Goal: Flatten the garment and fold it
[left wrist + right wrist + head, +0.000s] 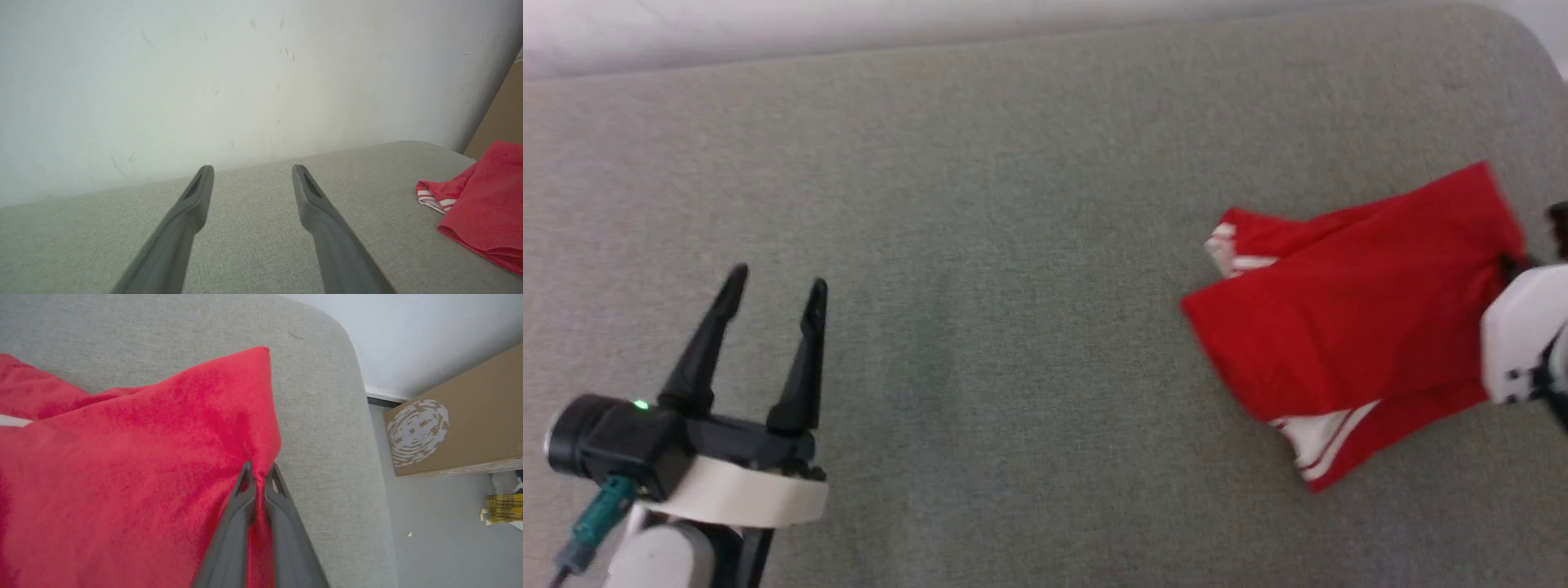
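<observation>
a: while the left gripper (780, 282) hangs over the near left part of the bench (1013, 204), its two dark fingers spread wide with nothing between them, all the action is over on the right!

b: it is. the garment (1347, 327) lies close to the bench's right edge, a little short of the rounded far right corner, folded over on itself into a rough red slab.

a: plain red on top from here. any trim showing?

b: yes, white-striped trim peeks out at its left end, and a white sleeve piece with red stripes pokes out along its near side.

a: and the right gripper (259, 473)?

b: clamped on the garment! the fingers are pressed together with a pinch of red cloth between the tips, at the garment's right edge, just inside the bench's right edge. you can see the cloth pucker where they bite.

a: from the left wrist, the garment sits well apart from those open fingers, off to their right, with a pale scuffed wall (204, 81) rising behind the bench's far edge.

b: and past that far right corner, a brown cardboard box (461, 416) with a white print stands on the grey floor (441, 539).
</observation>
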Controlling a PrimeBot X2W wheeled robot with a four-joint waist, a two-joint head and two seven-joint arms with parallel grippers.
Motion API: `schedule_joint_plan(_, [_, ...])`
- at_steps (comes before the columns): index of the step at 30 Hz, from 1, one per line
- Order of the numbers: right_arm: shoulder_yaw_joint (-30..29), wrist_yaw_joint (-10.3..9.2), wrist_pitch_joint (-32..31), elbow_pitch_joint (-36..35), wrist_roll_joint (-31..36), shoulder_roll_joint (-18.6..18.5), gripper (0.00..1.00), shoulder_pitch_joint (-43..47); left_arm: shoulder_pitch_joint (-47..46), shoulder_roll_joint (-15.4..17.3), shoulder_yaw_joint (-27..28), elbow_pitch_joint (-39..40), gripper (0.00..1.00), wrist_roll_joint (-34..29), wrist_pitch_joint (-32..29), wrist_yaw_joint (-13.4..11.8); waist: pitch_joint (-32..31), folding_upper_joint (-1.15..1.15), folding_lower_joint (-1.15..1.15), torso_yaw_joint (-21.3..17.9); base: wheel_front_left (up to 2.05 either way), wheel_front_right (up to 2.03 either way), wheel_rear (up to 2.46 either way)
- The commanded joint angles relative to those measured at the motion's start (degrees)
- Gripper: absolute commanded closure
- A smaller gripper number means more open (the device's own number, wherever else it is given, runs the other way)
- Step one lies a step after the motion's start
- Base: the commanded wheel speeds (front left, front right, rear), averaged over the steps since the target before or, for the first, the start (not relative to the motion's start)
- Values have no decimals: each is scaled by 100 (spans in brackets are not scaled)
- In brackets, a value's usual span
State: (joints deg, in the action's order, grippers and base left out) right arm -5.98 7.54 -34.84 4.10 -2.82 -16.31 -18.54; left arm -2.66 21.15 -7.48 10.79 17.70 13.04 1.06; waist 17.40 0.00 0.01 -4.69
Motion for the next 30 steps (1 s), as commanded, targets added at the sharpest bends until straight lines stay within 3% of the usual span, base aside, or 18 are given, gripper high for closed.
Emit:
schedule_joint_plan(1, [-98, -5, -44, -55, 101, -192, 100, -188, -168, 84, 77, 110, 0, -28, -26, 31, 468, 0, -1, -341, 0, 0, 0])
schedule_joint_plan(12, [-890, -5, -31, -64, 425, -597, 100, -678, -649, 517, 356, 691, 0, -102, -129, 78, 1424, 0, -1, -607, 0, 0, 0])
schedule_joint_plan(17, [-1022, -5, 227, 150, 637, -512, 100, -767, -850, 516, 375, 802, 0, -197, 55, 104, 1620, 0, -1, -601, 0, 0, 0])
schedule_joint_plan(21, [-1110, -5, 461, 420, 776, -480, 100, -819, -901, 312, 421, 770, 0, -100, 149, 82, 1689, 0, -1, -558, 0, 0, 0])
schedule_joint_plan(22, [-1164, -5, 496, 490, 799, -443, 84, -841, -903, 280, 431, 760, 0, -89, 161, 90, 1699, 0, -1, -549, 0, 0, 0])
schedule_joint_plan(23, [-1201, -5, 540, 544, 829, -414, 59, -863, -905, 261, 439, 754, 0, -92, 170, 106, 1705, 0, -1, -539, 0, 0, 0])
schedule_joint_plan(25, [-1240, -5, 616, 630, 903, -379, 0, -894, -903, 245, 467, 740, 0, -119, 183, 137, 1698, 0, -1, -521, 0, 0, 0])
schedule_joint_plan(30, [-1311, -5, 730, 813, 1009, -331, 0, -960, -891, 141, 518, 733, 0, -210, 193, 205, 1488, 0, -1, -485, 0, 0, 0])
